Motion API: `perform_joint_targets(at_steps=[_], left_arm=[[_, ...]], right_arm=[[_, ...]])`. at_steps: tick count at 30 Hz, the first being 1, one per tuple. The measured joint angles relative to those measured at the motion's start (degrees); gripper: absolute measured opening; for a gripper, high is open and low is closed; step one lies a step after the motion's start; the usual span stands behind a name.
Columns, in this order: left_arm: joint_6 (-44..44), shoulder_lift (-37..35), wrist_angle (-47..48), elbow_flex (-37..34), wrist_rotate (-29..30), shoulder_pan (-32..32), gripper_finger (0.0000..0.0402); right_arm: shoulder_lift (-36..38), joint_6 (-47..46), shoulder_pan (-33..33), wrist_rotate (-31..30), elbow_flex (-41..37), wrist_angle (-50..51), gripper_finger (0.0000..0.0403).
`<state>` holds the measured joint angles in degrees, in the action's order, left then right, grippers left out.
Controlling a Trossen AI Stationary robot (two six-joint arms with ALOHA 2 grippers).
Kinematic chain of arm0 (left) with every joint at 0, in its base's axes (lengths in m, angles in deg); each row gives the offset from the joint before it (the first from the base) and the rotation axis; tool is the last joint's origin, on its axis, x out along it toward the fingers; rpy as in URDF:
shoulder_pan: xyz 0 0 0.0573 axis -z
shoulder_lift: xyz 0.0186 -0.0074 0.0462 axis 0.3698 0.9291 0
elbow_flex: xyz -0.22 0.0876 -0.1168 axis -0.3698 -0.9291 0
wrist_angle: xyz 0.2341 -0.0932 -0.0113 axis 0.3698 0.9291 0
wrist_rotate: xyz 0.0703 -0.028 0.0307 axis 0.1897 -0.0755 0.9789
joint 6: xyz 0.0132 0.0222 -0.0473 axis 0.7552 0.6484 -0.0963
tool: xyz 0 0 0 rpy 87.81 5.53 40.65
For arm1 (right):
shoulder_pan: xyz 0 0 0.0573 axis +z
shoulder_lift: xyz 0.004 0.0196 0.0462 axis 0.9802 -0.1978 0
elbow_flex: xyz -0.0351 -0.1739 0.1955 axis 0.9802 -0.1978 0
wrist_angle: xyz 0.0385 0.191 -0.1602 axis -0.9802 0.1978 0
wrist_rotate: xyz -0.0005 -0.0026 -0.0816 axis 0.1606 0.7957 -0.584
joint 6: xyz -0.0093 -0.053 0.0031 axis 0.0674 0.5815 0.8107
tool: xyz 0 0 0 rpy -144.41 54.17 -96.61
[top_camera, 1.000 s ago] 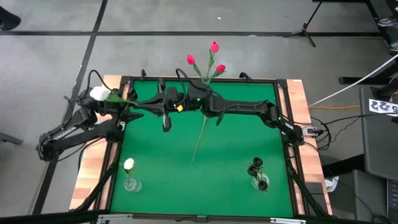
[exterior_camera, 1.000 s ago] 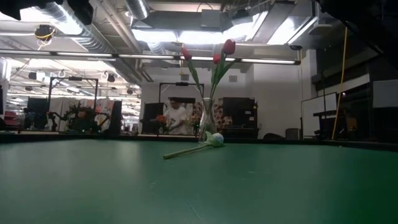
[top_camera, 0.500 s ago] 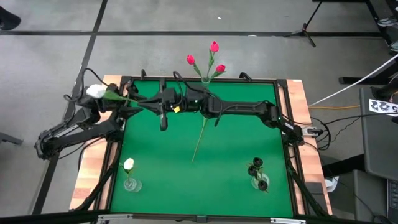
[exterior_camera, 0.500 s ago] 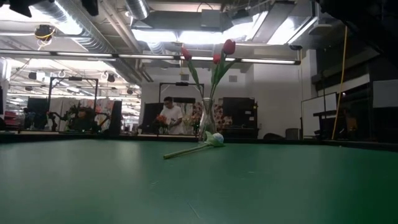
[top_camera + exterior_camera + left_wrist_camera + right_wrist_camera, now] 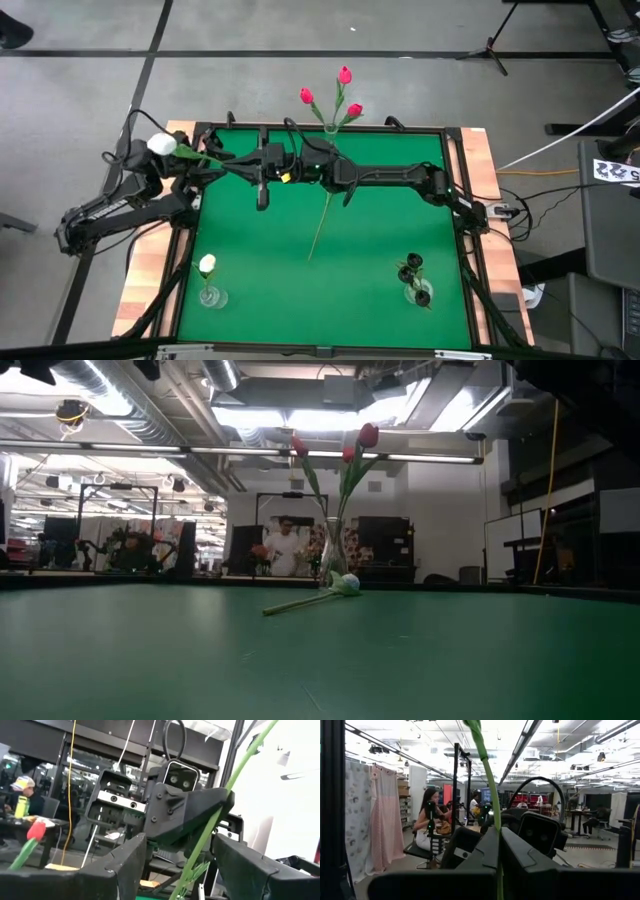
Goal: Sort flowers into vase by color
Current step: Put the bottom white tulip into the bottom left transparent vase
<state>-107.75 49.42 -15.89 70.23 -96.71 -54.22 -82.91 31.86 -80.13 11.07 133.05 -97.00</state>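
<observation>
Right end effector [image 5: 262, 172] clamped on the white flower's stem [image 5: 205, 158]; left end effector [image 5: 252, 175] fingers apart around it, bloom [image 5: 160, 145] overhanging the desk's [image 5: 380, 240] far-left edge. Close left fully before right releases, then carry to the white vase [image 5: 210, 296].

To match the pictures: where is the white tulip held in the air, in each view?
High view: white tulip, bud over the table's upper left corner.
Low view: not in it.
Left wrist view: green stem slanting across the middle.
Right wrist view: stem rising up the centre.
Landmark: pink-red tulips in high, low, left wrist views.
</observation>
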Motion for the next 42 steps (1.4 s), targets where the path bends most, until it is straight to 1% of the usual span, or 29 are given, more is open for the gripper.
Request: perform_joint_targets(at_steps=[3,7,14,20,24,30,37,42], left_arm=[[-1.24,0.98,0.02,-0.01,0.05,1.02,0.0227],[-0.8,2.65,-0.65,-0.01,0.54,3.39,0.0227],[0.55,6.51,-5.58,-0.01,2.01,6.8,0.0227],[3.45,6.0,-5.49,-0.03,2.9,6.01,0.0227],[4.8,3.87,-5.47,-0.03,3.01,3.55,0.0227],[5.23,1.2,-2.51,-0.03,3.42,0.62,0.0227],[1.97,2.18,-2.6,-0.03,3.35,0.77,0.0227],[0.6,1.81,-2.67,-0.03,1.24,1.4,0.0227]], right_arm=[[0.0,0.09,-0.25,-0.69,0.0,0.14,0.0007],[0.0,0.05,-0.79,-0.8,0.0,-0.55,0.0007],[0.0,0.07,-0.74,-0.7,0.02,-0.59,0.0007],[0.0,0.07,-0.72,0.32,0.07,0.61,0.0007],[0.0,-0.17,-0.72,0.34,0.07,0.58,0.0007],[0.0,-0.56,-0.72,0.36,0.07,0.59,0.0007],[0.0,-1.11,-0.8,0.38,0.07,0.92,0.0007],[0.0,-0.32,-1.07,0.58,0.07,1.67,0.0007]])
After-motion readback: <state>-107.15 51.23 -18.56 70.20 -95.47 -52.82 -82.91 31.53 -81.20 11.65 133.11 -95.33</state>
